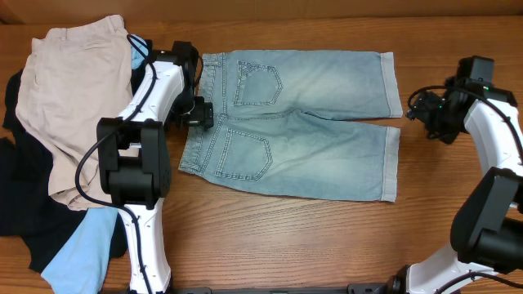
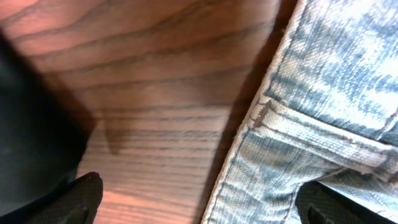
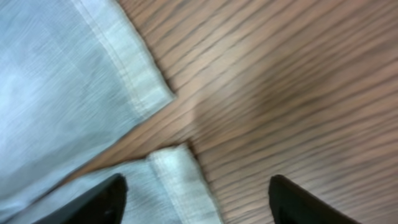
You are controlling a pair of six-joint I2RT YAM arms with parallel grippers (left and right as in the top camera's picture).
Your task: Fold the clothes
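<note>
Overhead: we see the jean shorts (image 1: 302, 122) laid flat mid-table (image 1: 286, 253), back pockets up. Left gripper (image 1: 198, 113) is right at the waistband, right gripper (image 1: 418, 108) just beside the cuffs. Pile of other clothes (image 1: 65, 106) sits by the left arm.

Left wrist: fingers (image 2: 81, 196) spread wide, nothing grabbed, waistband edge btwn them.

Right wrist: fingers (image 3: 102, 199) apart too, holding nothing, cuff corners below.

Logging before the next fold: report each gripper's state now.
Left gripper: open, holding nothing, fingers over the waistband edge of the denim shorts.
Right gripper: open, holding nothing, above the cuffs.
</note>
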